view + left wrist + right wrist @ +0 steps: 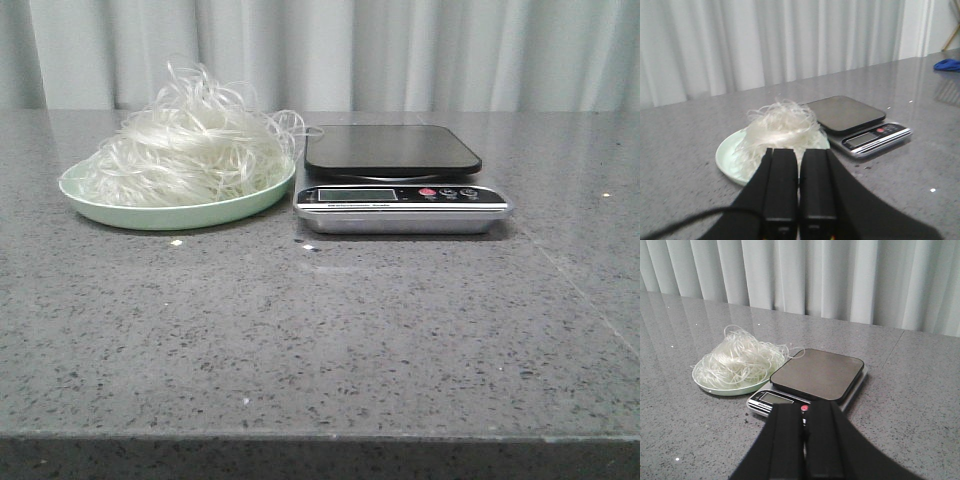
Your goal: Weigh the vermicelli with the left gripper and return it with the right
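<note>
Left gripper (798,165): nearest to its wrist camera; two black fingers (781,185) stand side by side with only a thin slit between them, so it is closed and holds nothing. It is above the bench, short of the plate.
Right gripper (805,421): also black, fingers (785,440) pressed nearly together, closed and empty, above the bench in front of the scale's display side.
Vermicelli (190,150): a loose heap of thin white glassy strands, lying on the plate, toward the far left part of the bench. Some loops stick up and some hang over the plate's rim toward the scale.
Plate (175,215): pale green, shallow, flat on the bench, just beside the scale on its left.
Scale (400,180): silver body with a dark square platform, nothing on the platform; near the middle of the far edge. Its display (350,194) and small buttons face the near edge.
Bench (320,330): grey speckled stone, with a few tiny white crumbs in front of the plate.
Curtain (400,50): pale, pleated, behind the far edge.
</note>
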`<action>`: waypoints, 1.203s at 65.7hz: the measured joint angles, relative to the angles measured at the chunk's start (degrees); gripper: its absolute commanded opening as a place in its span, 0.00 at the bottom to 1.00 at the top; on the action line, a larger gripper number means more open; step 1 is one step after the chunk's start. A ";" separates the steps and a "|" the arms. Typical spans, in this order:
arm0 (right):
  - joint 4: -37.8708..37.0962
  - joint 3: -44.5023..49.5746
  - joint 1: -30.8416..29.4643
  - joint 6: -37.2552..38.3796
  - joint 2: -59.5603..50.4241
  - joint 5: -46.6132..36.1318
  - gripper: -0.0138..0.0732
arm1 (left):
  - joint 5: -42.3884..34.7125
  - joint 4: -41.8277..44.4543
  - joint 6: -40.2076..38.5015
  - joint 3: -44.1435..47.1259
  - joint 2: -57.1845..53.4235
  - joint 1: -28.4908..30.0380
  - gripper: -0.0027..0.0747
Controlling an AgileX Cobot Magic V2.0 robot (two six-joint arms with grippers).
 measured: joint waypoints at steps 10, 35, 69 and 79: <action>0.00 0.00 0.00 0.00 0.00 0.00 0.35 | -1.65 1.07 0.00 4.69 -0.79 10.02 0.20; 0.00 0.09 0.00 0.00 0.00 0.00 0.35 | -7.87 1.35 0.00 16.95 -7.91 33.81 0.20; 0.00 0.09 0.00 0.00 0.00 0.14 0.35 | -12.21 1.35 0.00 16.95 -7.91 34.29 0.20; 0.00 0.09 0.00 0.00 0.00 0.14 0.35 | -12.28 1.35 0.00 16.95 -7.91 34.29 0.20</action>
